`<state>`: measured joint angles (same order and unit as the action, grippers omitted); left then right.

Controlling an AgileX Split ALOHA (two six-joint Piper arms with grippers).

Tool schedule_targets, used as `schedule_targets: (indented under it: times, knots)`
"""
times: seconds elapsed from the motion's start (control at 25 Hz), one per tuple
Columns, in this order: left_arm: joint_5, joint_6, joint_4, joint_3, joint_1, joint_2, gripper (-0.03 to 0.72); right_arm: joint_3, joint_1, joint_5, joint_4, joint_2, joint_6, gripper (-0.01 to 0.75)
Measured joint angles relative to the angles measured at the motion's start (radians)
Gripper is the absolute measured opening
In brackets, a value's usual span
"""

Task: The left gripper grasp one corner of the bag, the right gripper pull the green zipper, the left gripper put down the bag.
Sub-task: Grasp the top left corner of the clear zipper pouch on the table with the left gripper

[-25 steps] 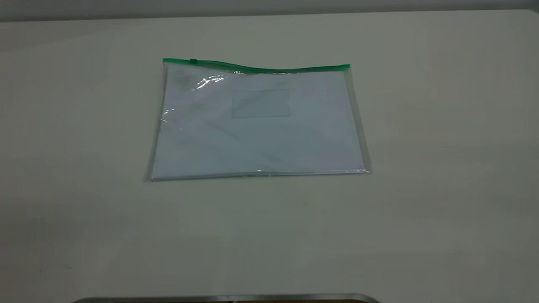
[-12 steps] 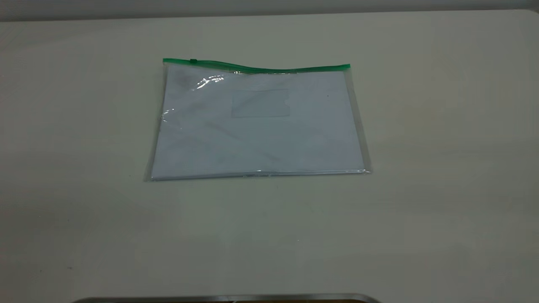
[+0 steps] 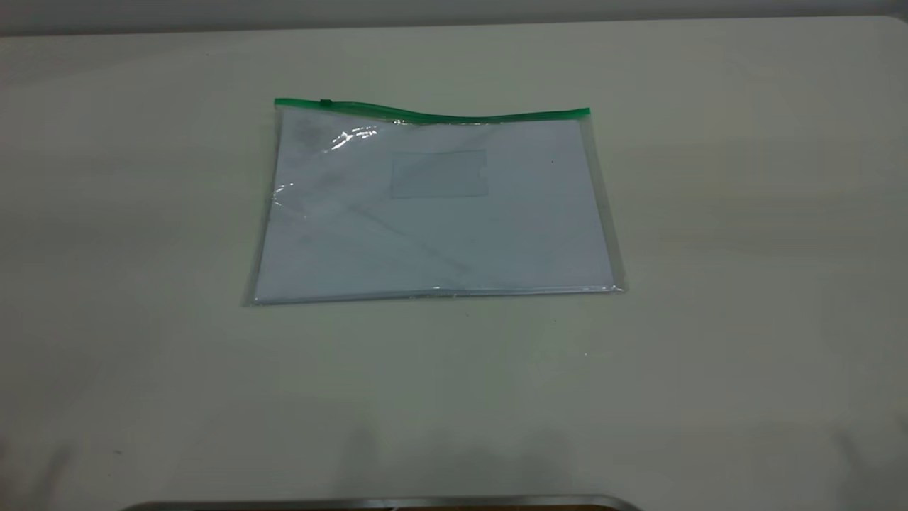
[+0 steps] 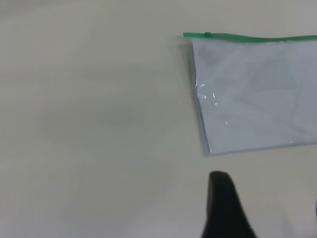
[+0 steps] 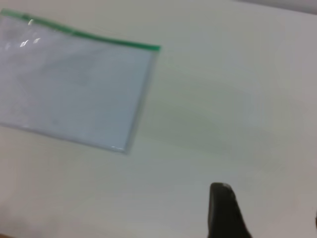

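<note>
The bag (image 3: 433, 213) lies flat on the table, a clear pouch with white paper and a small card pocket (image 3: 438, 173). The green zipper (image 3: 433, 114) runs along its far edge, with the slider tab (image 3: 325, 103) near the left corner. Neither arm shows in the exterior view. In the left wrist view the left gripper (image 4: 267, 203) is open and empty, off the bag (image 4: 257, 94) near its left near corner. In the right wrist view the right gripper (image 5: 267, 208) is open and empty, well off the bag's (image 5: 74, 89) right side.
The pale table (image 3: 709, 284) extends bare on all sides of the bag. A grey metal edge (image 3: 383, 502) lies along the near side of the exterior view. A wall line runs behind the table's far edge.
The bag has not moved. Faint shadows have appeared on the table near the front edge of the exterior view.
</note>
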<state>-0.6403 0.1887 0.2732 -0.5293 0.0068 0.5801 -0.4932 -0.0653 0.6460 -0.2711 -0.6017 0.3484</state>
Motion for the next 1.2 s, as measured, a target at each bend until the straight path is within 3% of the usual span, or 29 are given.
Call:
schedule_targets:
  times: [0.16,0.28,0.52,0.72,0.92,1.2]
  knots:
    - [0.12,0.1,0.065,-0.031,0.0,0.225,0.573,-0.001,0.0,-0.153,-0.225,-0.206,0.237,0.478]
    - [0.186,0.127,0.087,-0.083,0.0,0.404,0.581,-0.025,0.0,-0.197,-0.407,-0.379,0.446,0.478]
    - [0.214,0.149,0.094,-0.256,0.0,0.773,0.583,-0.155,0.0,-0.209,-0.804,-0.708,0.834,0.48]
    - [0.221,0.188,0.101,-0.408,0.0,1.042,0.585,-0.305,0.0,-0.127,-1.067,-0.982,1.088,0.48]
    - [0.228,0.272,0.19,-0.57,0.0,1.28,0.586,-0.47,0.0,-0.021,-1.211,-1.221,1.198,0.48]
    - [0.178,0.534,0.444,-0.819,0.0,1.582,0.586,-0.721,-0.033,0.038,-1.232,-1.486,1.207,0.48]
